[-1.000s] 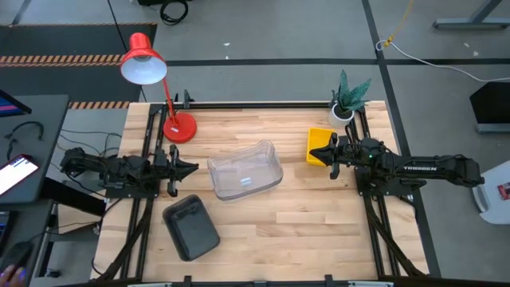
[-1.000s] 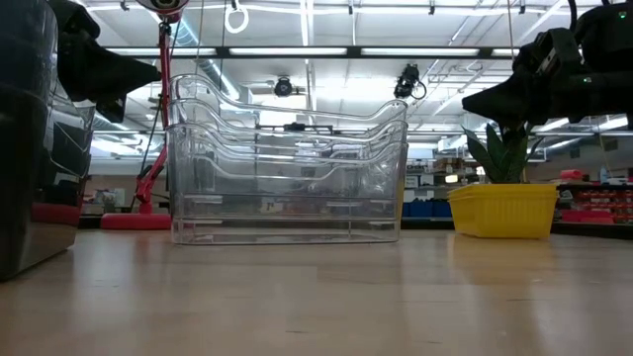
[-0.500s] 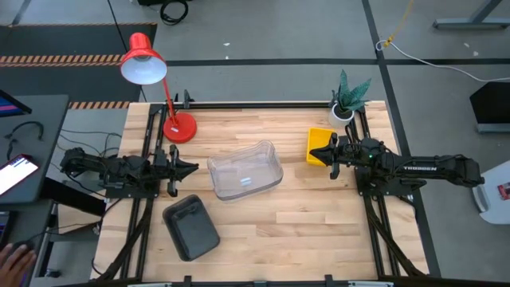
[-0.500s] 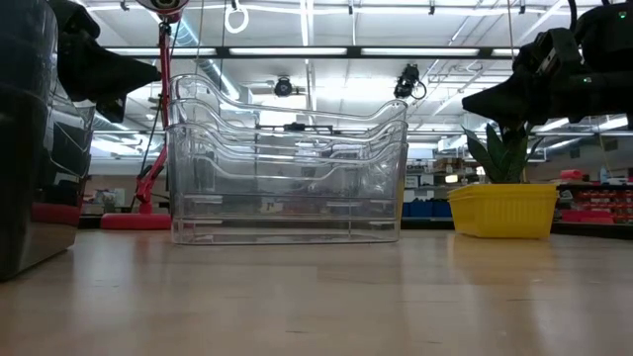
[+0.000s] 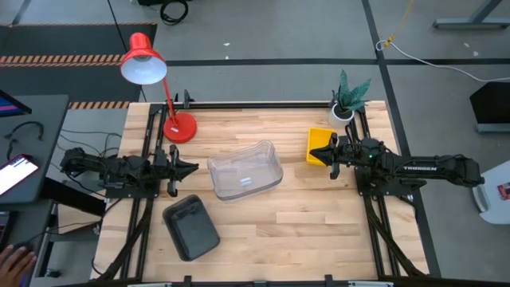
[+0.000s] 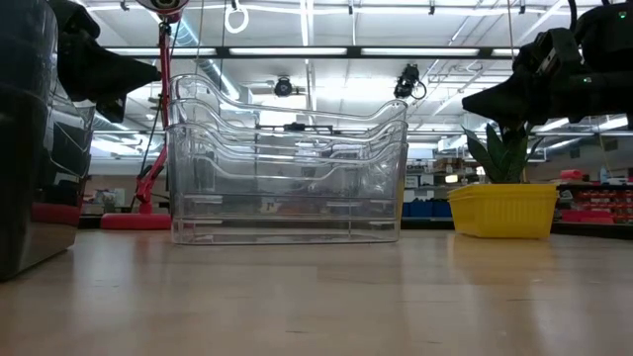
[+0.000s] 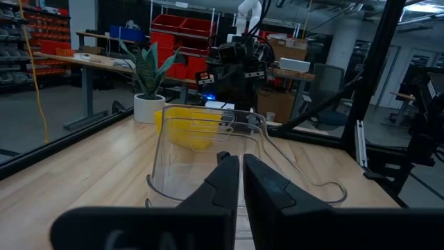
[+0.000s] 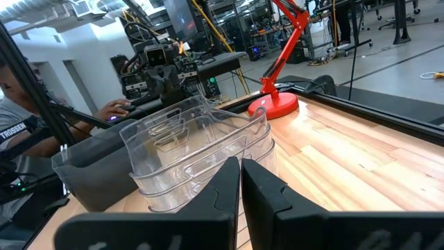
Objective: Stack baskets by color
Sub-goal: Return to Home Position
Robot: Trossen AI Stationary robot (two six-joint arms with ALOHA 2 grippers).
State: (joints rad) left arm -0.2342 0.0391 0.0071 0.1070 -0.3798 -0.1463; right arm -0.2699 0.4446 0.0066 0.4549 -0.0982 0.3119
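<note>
**Three sorted stacks, both arms at the table's sides**

High view: the nested clear see-through plastic baskets (image 5: 245, 170) sit mid-table, straight ahead of the left gripper (image 5: 185, 167). The stacked dark grey plastic baskets (image 5: 191, 229) lie nearer the front edge. The right gripper (image 5: 327, 153) hovers at the small yellow plastic baskets (image 5: 317, 137).

Low view: both grippers hang above the stacks, touching none.

Wrist views: each gripper is pressed together and empty. Homing likely needs only an outward pull away from the stacks.
</note>
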